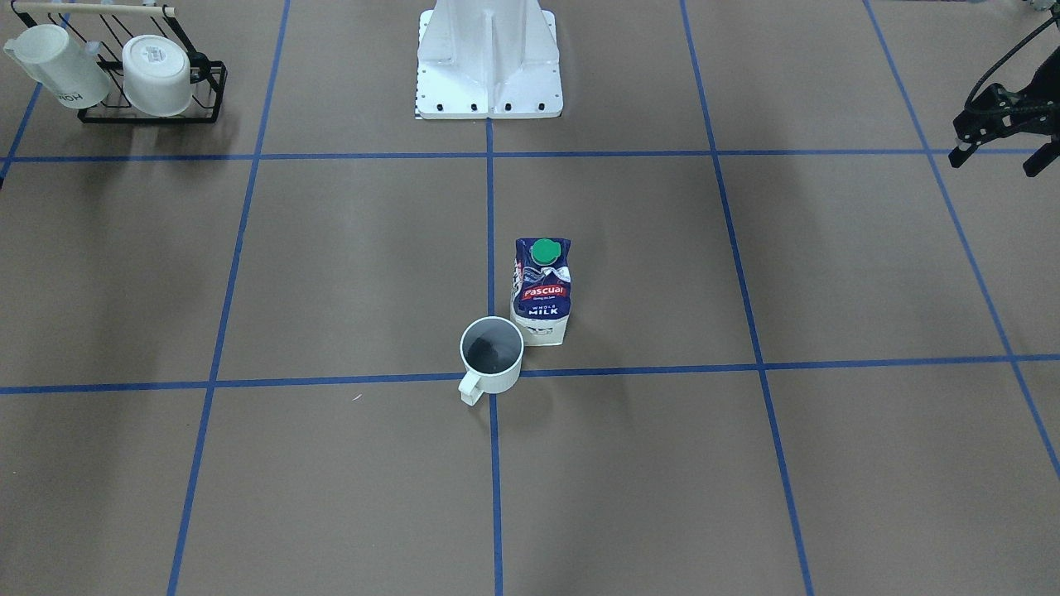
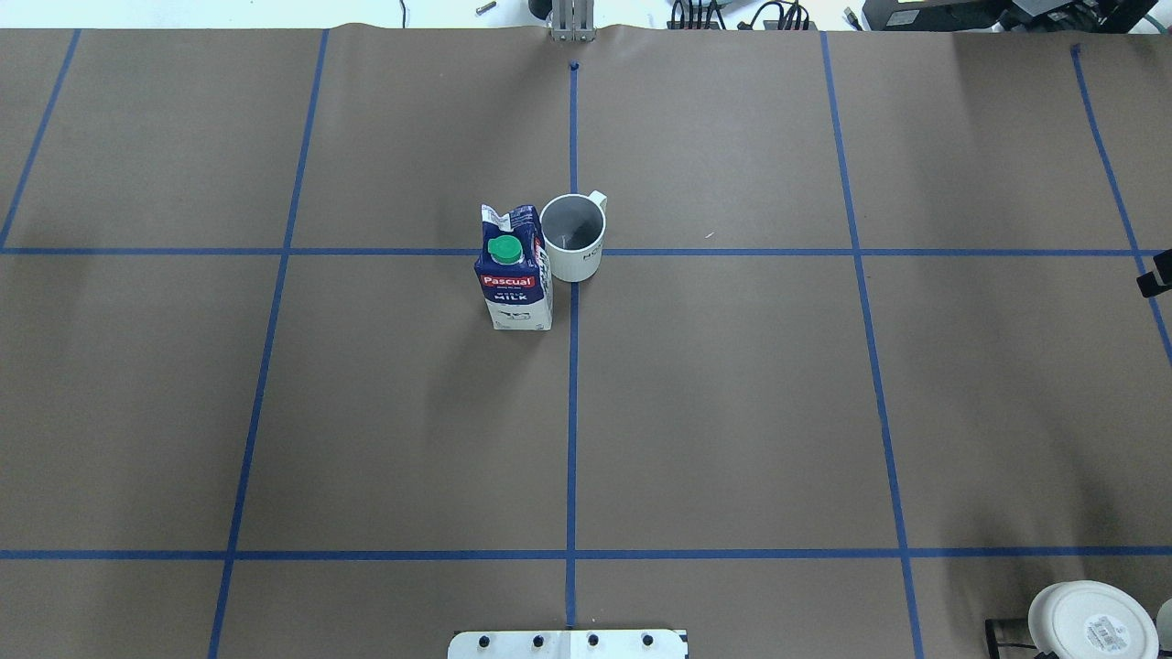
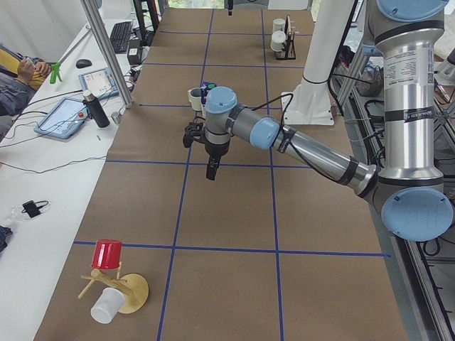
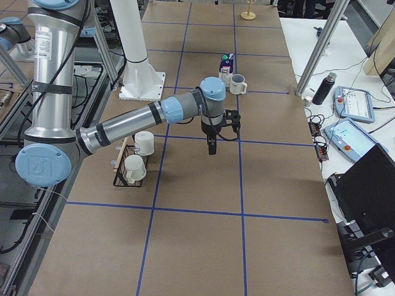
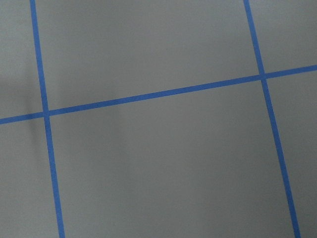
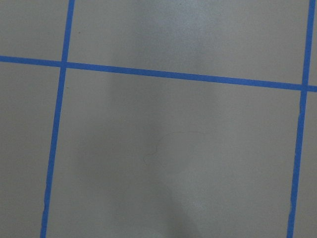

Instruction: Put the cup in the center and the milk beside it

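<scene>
The cup (image 1: 491, 356), an off-white mug with a grey inside, stands upright on the crossing of the blue tape lines at the table's middle; it also shows in the overhead view (image 2: 574, 236). Its handle points away from the robot. The milk (image 1: 542, 290), a dark-blue and white carton with a green cap, stands upright right beside the cup, on the robot's left of it (image 2: 514, 270). My left gripper (image 1: 998, 159) hovers far off at the table's left side, open and empty. My right gripper (image 4: 213, 132) hangs over the table's right side, away from both; it is open.
A black wire rack (image 1: 149, 112) with white mugs stands near the robot's right, beside the white robot base (image 1: 489, 66). A wooden cup tree with a red cup (image 3: 106, 254) stands at the table's left end. Both wrist views show only brown paper and blue tape.
</scene>
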Tool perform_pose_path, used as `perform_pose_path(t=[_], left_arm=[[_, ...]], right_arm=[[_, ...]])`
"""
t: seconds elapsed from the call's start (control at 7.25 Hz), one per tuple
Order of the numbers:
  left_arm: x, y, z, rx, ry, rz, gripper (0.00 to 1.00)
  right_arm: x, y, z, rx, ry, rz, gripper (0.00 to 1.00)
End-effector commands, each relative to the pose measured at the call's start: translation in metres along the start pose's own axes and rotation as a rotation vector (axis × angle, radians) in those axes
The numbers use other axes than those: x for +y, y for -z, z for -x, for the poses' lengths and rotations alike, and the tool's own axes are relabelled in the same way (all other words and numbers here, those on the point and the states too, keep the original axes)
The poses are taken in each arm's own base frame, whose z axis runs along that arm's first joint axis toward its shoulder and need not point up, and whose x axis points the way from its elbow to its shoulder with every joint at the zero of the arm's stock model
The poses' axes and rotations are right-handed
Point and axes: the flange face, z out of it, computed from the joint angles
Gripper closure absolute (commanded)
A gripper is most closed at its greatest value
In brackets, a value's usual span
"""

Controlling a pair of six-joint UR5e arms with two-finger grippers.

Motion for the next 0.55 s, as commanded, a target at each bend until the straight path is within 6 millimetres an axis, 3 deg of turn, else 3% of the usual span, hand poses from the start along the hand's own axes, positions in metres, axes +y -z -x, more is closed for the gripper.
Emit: perform_pose_path(t=[0.0, 0.41], left_arm=[[0.0058, 0.0009, 0.0028, 0.000, 0.005, 0.004, 0.02], [0.0047, 0.0005, -0.0007, 0.018, 0.000, 0.008, 0.02]], right_arm=[[-0.0011, 0.0001, 0.0006, -0.002, 0.000, 0.000, 0.00], [0.0001, -0.0001, 0.0000, -0.001, -0.005, 0.002, 0.00]])
